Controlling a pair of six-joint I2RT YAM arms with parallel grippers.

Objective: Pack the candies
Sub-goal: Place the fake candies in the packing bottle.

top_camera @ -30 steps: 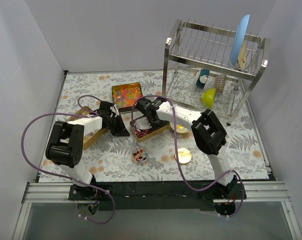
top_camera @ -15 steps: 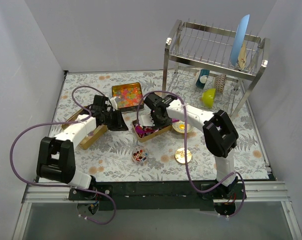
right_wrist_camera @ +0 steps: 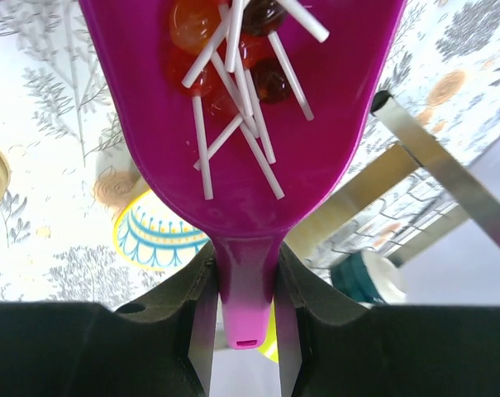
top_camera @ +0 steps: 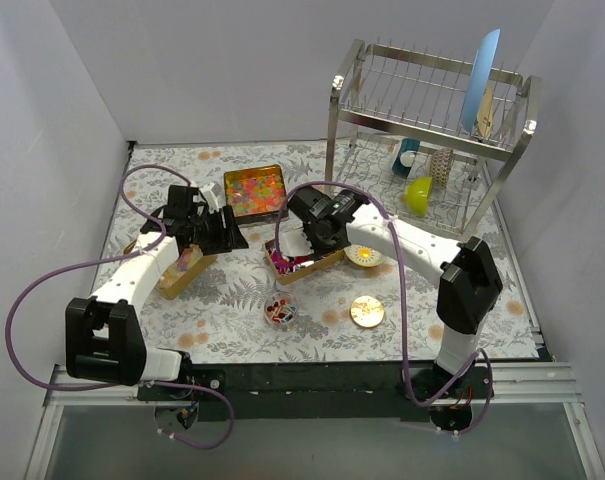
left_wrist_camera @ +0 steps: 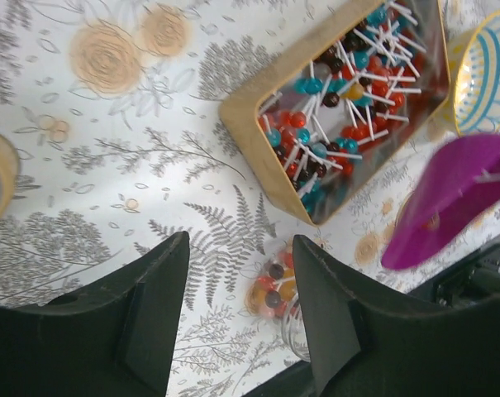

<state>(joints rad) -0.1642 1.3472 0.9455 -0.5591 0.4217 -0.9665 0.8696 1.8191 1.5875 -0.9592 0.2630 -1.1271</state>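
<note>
Candies on white sticks (left_wrist_camera: 340,91) fill an open gold tin (top_camera: 324,263) at mid-table. My right gripper (top_camera: 317,237) hangs over that tin, shut on the handle of a purple scoop (right_wrist_camera: 241,141) that carries a few red candies (right_wrist_camera: 225,45). More candies (left_wrist_camera: 273,289) lie in a small glass jar (top_camera: 280,308) in front of the tin. My left gripper (top_camera: 225,236) is left of the tin and open, with only table between its fingers (left_wrist_camera: 150,314). The scoop (left_wrist_camera: 456,203) also shows in the left wrist view.
A second gold tin of bright beads (top_camera: 254,189) stands at the back. Another gold tin (top_camera: 180,270) lies at the left and a flat gold lid (top_camera: 367,311) at the front. A patterned dish (top_camera: 364,256) sits right of the tin. The dish rack (top_camera: 432,140) stands at the back right.
My left gripper has opened and drawn back and to the left, away from the tin. The right arm has lifted the scoop higher over the tin.
</note>
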